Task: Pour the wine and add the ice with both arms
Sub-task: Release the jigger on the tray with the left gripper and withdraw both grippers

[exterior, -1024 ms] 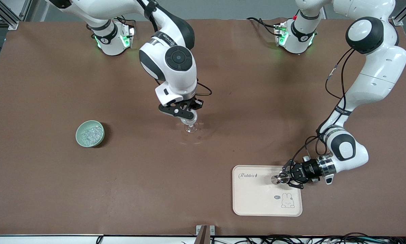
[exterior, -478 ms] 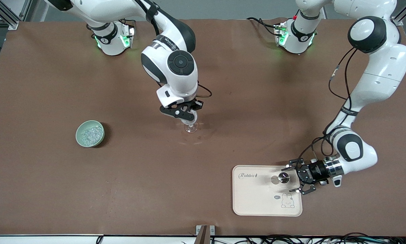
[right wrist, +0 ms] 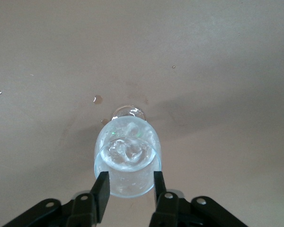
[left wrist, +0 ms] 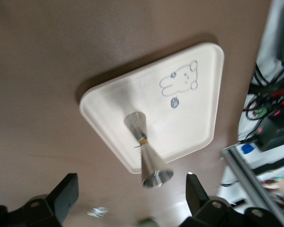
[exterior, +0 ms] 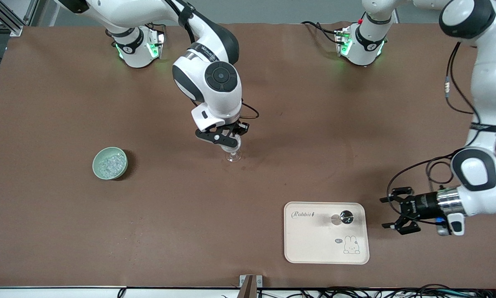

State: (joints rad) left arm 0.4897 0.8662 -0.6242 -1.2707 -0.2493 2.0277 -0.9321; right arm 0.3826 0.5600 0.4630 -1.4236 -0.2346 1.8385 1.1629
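Table (exterior: 66, 231): a brown surface that carries everything; both arm bases stand along its 12 o'clock edge in the front view.
Right arm (exterior: 208, 78): reaches from its base toward the middle of the table, wrist pointing down.
Left arm (exterior: 486, 95): comes down the table's left-arm end, its forearm turned level toward 9 o'clock in the front view.
Tray (exterior: 310, 248): a cream rectangle with a rabbit drawing, at about 5 o'clock from the table's centre, close to the front camera's edge.
Bowl (exterior: 97, 169): small and pale green, at 9 o'clock from the stemmed glass, toward the right arm's end.
Ice (exterior: 110, 163): a heap of clear chunks inside the bowl; more clear lumps sit in the cup of the stemmed glass, seen in the right wrist view.
Right gripper (right wrist: 128, 187): directly over the stemmed glass, one finger on each side of the cup; whether they press it or have let go cannot be told.
Left gripper (exterior: 386, 213): well above bare table at 3 o'clock from the tray, jaws spread wide and holding nothing.
Stemmed glass (exterior: 232, 154): upright near the table's centre, foot on the surface.
Jigger (exterior: 344, 217): a small metal double cone standing on the tray, apart from the left gripper.
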